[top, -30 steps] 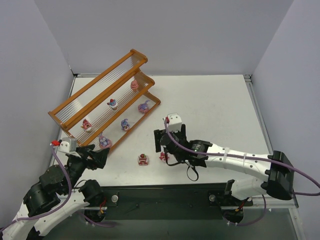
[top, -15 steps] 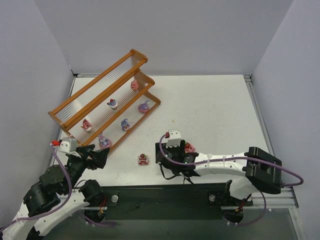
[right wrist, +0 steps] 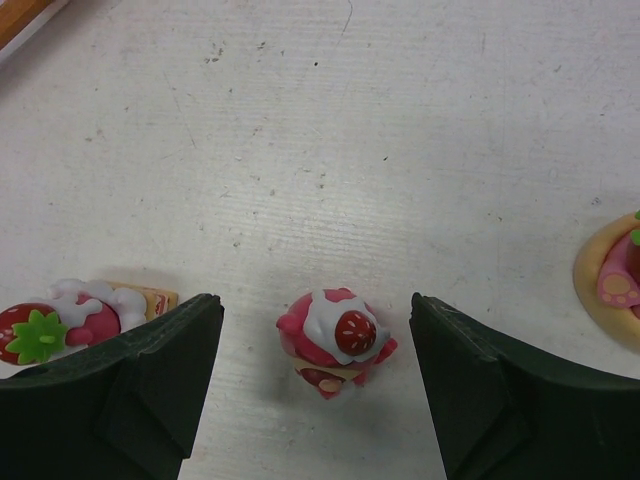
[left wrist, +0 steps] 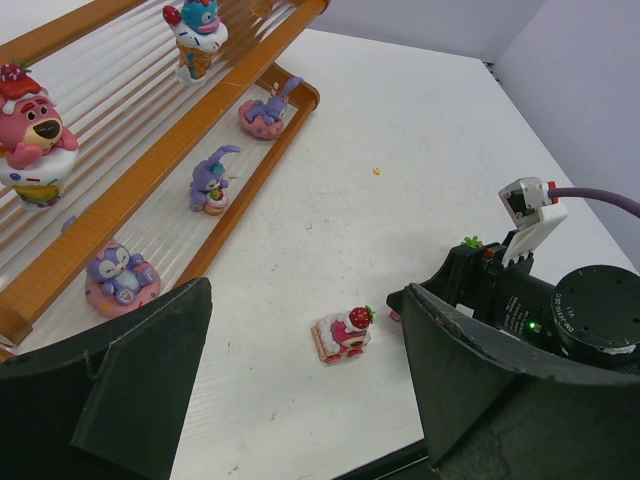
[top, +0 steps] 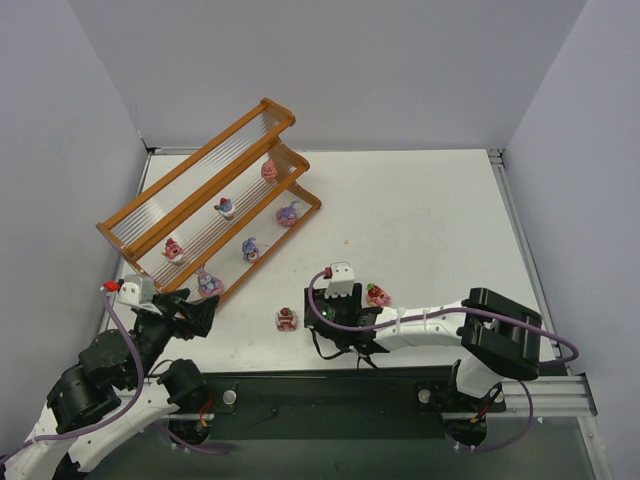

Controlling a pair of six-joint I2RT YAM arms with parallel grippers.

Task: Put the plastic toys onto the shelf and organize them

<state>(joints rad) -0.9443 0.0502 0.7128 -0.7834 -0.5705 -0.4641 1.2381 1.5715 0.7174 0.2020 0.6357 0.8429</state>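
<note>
Pink toy (right wrist: 335, 340) sits between wide-apart right gripper (right wrist: 313, 312) | left gripper (left wrist: 305, 300) wide apart, empty

Right tool (right wrist: 315, 315), jaws wide, straddles a small strawberry-topped toy (right wrist: 336, 338) with a gap on each side. Just outside its left finger (right wrist: 130, 390) lies a cake-slice toy (right wrist: 62, 320), partly hidden behind it, and further off to its right a tan-based toy (right wrist: 612, 282). Ahead, open surface (right wrist: 330, 120) extends toward the shelf (right wrist: 12, 10) corner at far left.
</note>
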